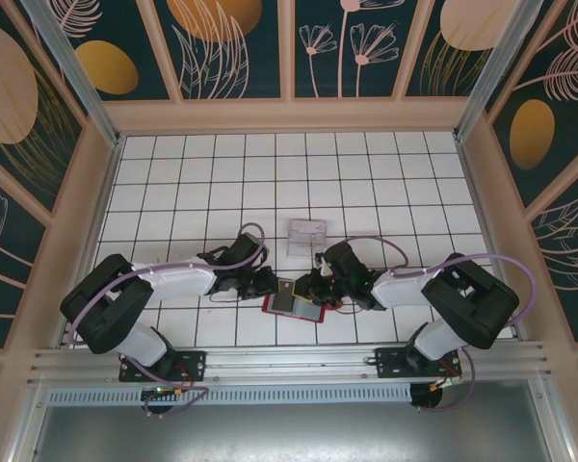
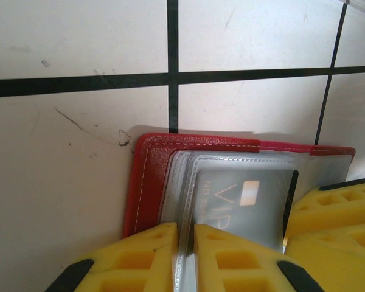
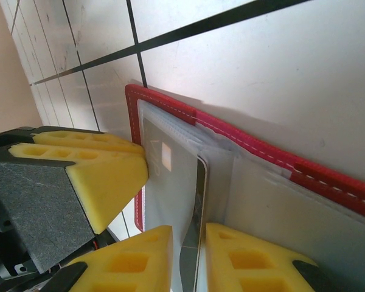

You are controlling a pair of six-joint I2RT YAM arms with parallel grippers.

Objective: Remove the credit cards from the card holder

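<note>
Card holder (image 1: 308, 313) lies open on the tiled table (image 1: 212, 173) at lower centre of the top view, just below a clear tray (image 1: 306, 234). The left gripper (image 1: 273, 286) and right gripper (image 1: 315, 287) meet over it.

From the left wrist, the card holder (image 2: 149, 182) sits in the lower middle. The left gripper (image 2: 185, 234) at the bottom edge is part open over its clear sleeves, beside a grey credit card (image 2: 243, 201) marked VIP.

From the right wrist, the card holder (image 3: 243, 137) runs from upper left to the right edge. The right gripper (image 3: 190, 240) at the bottom is part open around the credit card's thin edge.
</note>
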